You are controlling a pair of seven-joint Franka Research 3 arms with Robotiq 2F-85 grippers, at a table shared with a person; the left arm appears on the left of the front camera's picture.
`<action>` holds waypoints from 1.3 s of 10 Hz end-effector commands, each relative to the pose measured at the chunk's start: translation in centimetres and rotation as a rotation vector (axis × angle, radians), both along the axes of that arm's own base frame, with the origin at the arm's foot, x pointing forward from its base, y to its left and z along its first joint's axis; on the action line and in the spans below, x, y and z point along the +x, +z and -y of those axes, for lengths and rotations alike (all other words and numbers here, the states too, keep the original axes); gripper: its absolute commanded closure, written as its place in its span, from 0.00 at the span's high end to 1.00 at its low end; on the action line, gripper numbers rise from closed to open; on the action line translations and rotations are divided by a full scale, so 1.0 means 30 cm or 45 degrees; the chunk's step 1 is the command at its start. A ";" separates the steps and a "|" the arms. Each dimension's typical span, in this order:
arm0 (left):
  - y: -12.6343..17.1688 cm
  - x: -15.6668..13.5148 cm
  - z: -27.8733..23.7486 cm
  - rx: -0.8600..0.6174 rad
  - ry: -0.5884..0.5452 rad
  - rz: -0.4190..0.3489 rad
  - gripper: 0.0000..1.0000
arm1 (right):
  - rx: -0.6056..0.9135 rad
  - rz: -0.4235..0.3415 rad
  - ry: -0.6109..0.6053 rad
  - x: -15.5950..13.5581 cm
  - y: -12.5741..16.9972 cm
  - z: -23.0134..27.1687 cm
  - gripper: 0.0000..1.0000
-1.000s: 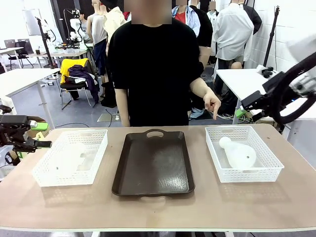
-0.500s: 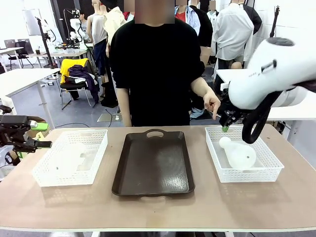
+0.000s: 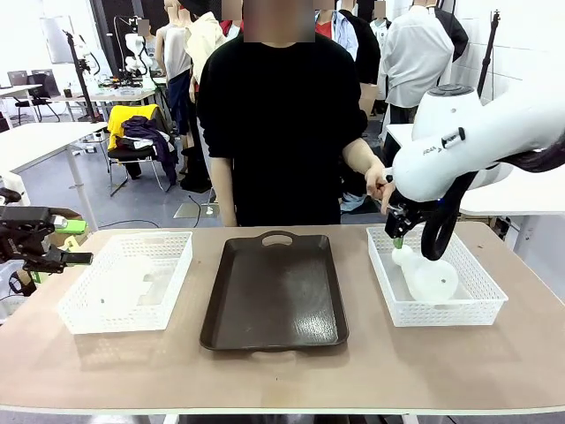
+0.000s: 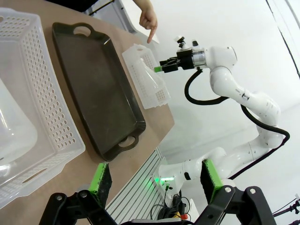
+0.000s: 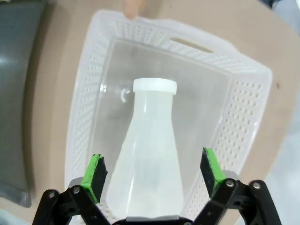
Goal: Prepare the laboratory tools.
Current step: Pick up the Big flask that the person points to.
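In the front view the right gripper [image 3: 399, 232] hangs right of centre, over the far left corner of the right-hand basket [image 3: 481, 311]. Its jaws are spread wide and hold nothing. Just below it, a frosted flask [image 3: 432, 277] lies on its side in that basket, neck towards the gripper. The person's hand [image 3: 381, 186] points down just above and behind the gripper. A dark tray [image 3: 275, 296] sits in the middle of the table [image 3: 282, 375]. At lower left the left-hand basket [image 3: 81, 318] holds the second flask [image 3: 131, 281], a faint pale shape. The left gripper [image 3: 71, 243] hovers at the left edge of the frame, off the table's end, wide open and empty.

In the left wrist view the left gripper [image 4: 155, 180] rises from the bottom edge, its green pads far apart with nothing between them. The second flask [image 4: 10, 136] shows at the left edge inside the left-hand basket [image 4: 56, 126]. The tray [image 4: 93, 89] runs diagonally through the centre. Beyond it, in the upper middle, stands the right-hand basket [image 4: 157, 93], with the right gripper [image 4: 161, 69] at its far side and the person's hand [image 4: 149, 18] pointing down above.

In the right wrist view the right gripper [image 5: 153, 171] stands wide, a green pad on either side of the flask [image 5: 150, 154], which fills the centre. Contact cannot be made out. Its capped neck points to the top of the frame. The right-hand basket [image 5: 234, 70] surrounds it, and the tray [image 5: 18, 93] lies at the left edge.
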State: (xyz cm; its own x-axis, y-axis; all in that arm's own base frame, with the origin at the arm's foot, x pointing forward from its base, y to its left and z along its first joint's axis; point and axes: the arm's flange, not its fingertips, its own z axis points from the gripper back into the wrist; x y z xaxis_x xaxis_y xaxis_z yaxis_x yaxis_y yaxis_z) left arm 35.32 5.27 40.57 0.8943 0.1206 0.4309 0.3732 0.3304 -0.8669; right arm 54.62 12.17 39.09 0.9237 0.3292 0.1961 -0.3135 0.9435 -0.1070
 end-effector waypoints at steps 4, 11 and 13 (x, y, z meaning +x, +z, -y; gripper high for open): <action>0.004 0.000 0.000 -0.023 0.006 0.003 1.00 | 0.073 -0.151 -0.010 0.109 -0.072 0.014 1.00; 0.004 0.000 0.000 -0.023 0.006 0.003 1.00 | 0.060 -0.253 -0.024 0.187 -0.187 0.032 1.00; 0.004 0.000 0.000 -0.023 0.006 0.003 1.00 | 0.065 -0.260 -0.019 0.186 -0.193 0.029 1.00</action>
State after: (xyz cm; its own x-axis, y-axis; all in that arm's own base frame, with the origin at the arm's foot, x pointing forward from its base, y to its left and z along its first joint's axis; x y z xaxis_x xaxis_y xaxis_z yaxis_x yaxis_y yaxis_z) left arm 35.32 5.29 40.56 0.8943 0.1209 0.4307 0.3729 0.3305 -0.8670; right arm 59.68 11.21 33.10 0.9540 0.2981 0.0325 -0.2978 0.9545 -0.0124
